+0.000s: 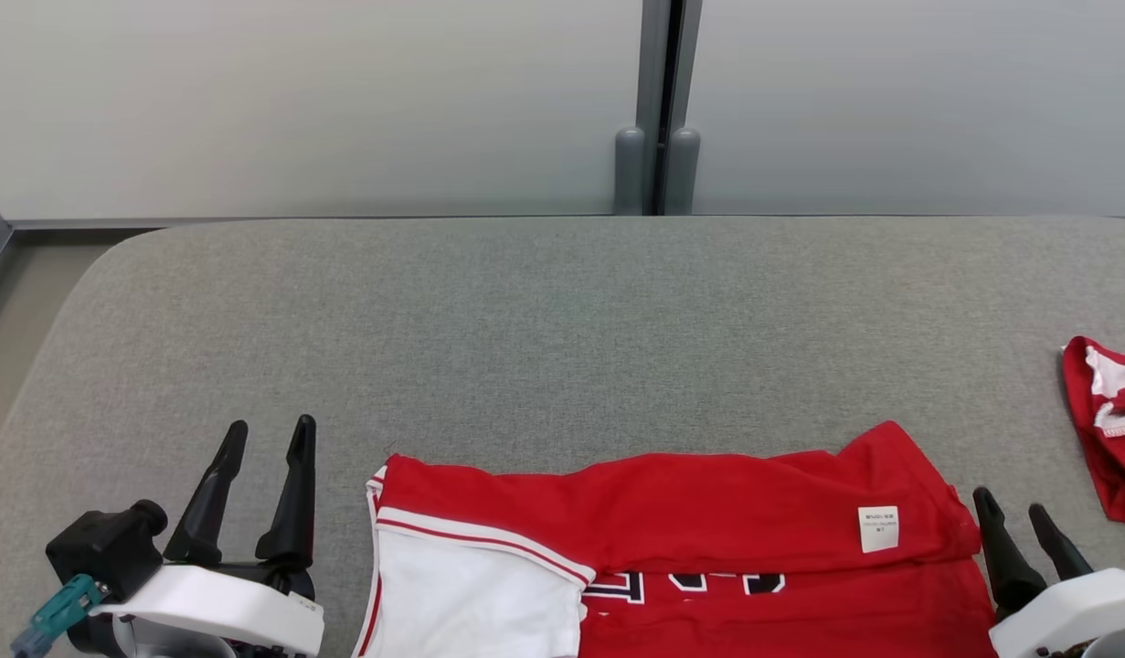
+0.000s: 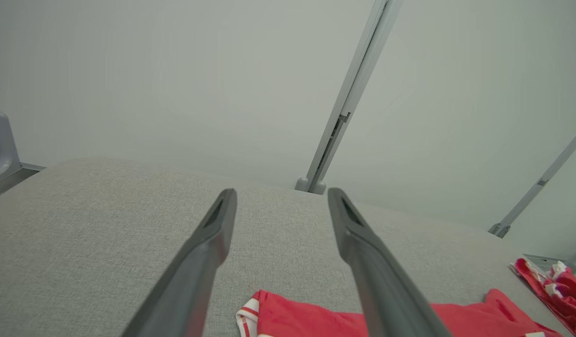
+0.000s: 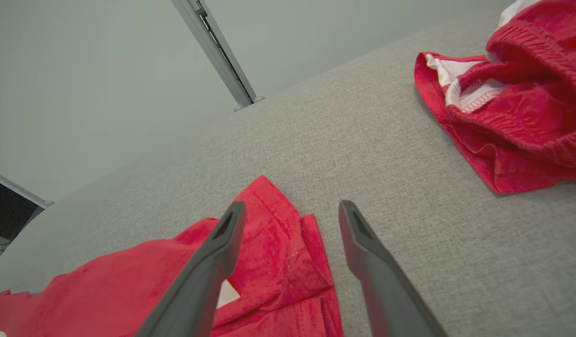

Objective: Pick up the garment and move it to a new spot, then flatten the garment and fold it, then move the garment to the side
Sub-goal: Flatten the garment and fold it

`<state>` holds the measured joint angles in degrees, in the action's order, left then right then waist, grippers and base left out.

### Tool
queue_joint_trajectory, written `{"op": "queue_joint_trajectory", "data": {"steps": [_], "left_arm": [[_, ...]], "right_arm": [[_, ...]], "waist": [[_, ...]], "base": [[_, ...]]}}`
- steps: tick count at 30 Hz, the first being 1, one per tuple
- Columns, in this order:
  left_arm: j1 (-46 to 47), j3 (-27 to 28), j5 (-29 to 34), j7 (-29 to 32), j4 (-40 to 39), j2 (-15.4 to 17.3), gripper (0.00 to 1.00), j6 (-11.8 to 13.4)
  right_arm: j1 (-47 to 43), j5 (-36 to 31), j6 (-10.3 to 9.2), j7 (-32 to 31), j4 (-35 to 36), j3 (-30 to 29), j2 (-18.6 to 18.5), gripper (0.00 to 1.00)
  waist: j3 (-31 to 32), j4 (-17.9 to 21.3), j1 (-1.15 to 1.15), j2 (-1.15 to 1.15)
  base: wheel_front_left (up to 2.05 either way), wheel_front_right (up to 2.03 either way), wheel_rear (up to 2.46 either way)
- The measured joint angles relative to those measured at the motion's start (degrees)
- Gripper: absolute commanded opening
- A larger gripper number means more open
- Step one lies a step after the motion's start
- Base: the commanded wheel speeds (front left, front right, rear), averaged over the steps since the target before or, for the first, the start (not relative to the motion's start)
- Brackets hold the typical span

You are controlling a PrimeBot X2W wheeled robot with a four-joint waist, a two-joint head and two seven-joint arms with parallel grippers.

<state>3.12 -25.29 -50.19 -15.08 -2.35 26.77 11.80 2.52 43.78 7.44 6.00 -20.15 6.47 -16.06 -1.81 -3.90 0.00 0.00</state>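
A red jersey with white trim and a small white label lies folded along the near edge of the grey padded table. Its top part is turned over, with dark lettering showing below the fold. My left gripper stands open to the jersey's left, nothing between its fingers. My right gripper stands open just past the jersey's right corner, also holding nothing. In the left wrist view the jersey shows low between the fingers.
A second red garment with white lining lies bunched at the table's right edge; the right wrist view has this second garment at its upper right. Pale wall panels with a grey post stand behind the table.
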Motion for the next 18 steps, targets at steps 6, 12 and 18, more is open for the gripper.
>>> {"op": "queue_joint_trajectory", "data": {"steps": [6,12,18], "left_arm": [[-0.35,1.42,3.75,0.0,2.65,-2.57,1.0,-2.91],[-0.34,1.82,4.9,0.0,4.79,-4.28,1.0,-4.71],[-0.3,1.76,5.26,0.0,6.22,-4.53,1.0,-5.45]], "right_arm": [[0.91,0.64,0.0,-3.25,-5.17,-0.29,0.88,1.0],[1.86,2.48,0.0,-5.48,-10.47,0.26,2.01,1.0],[3.16,4.49,0.01,-9.26,-14.84,0.29,2.75,1.0]], "waist": [[-0.82,-0.86,0.0,0.0],[-0.89,-1.27,0.0,0.0],[-1.33,-1.52,0.0,0.0]], "base": [[0.0,0.0,0.0],[0.0,0.0,0.0],[0.0,0.0,0.0]]}}
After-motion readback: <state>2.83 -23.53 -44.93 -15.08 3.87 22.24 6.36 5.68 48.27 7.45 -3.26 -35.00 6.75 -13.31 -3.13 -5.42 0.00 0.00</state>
